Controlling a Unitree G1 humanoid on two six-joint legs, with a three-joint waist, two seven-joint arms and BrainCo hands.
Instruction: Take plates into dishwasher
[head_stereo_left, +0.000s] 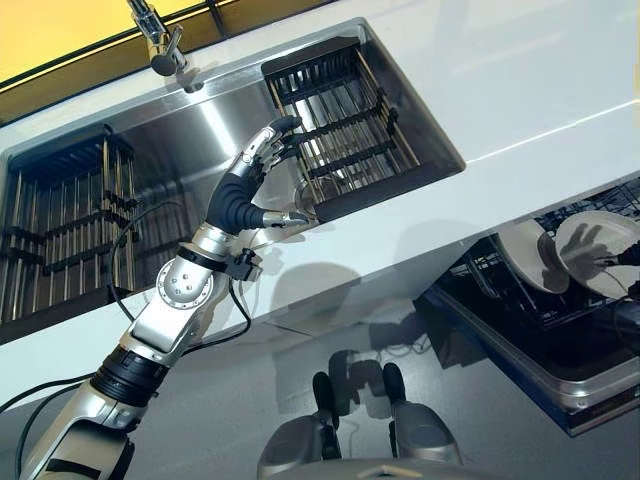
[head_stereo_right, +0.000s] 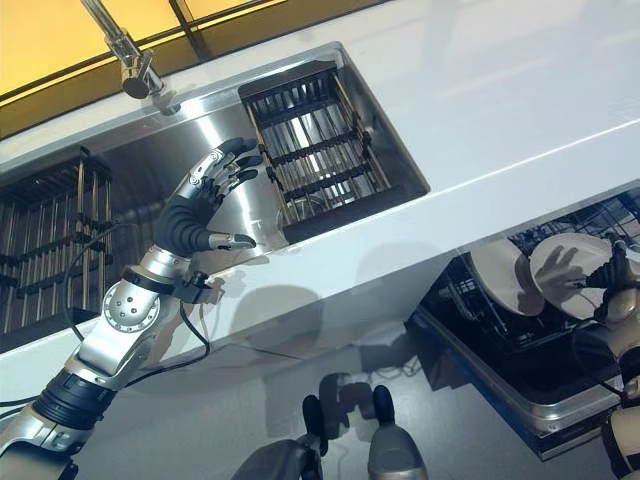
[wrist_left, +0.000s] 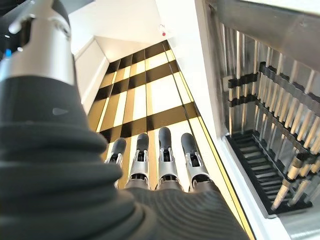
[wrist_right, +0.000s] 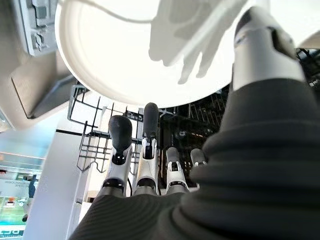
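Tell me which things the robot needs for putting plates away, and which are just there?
For the job:
two plates standing in the dishwasher rack
right robot hand beside the nearer plate
left robot hand, open over the sink

Just there:
tap
drying rack in the sink
second rack
white counter

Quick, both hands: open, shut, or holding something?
Left hand: open, empty, raised over the sink beside the rack.
Right hand: open, fingers straight, next to a white plate, not gripping it.
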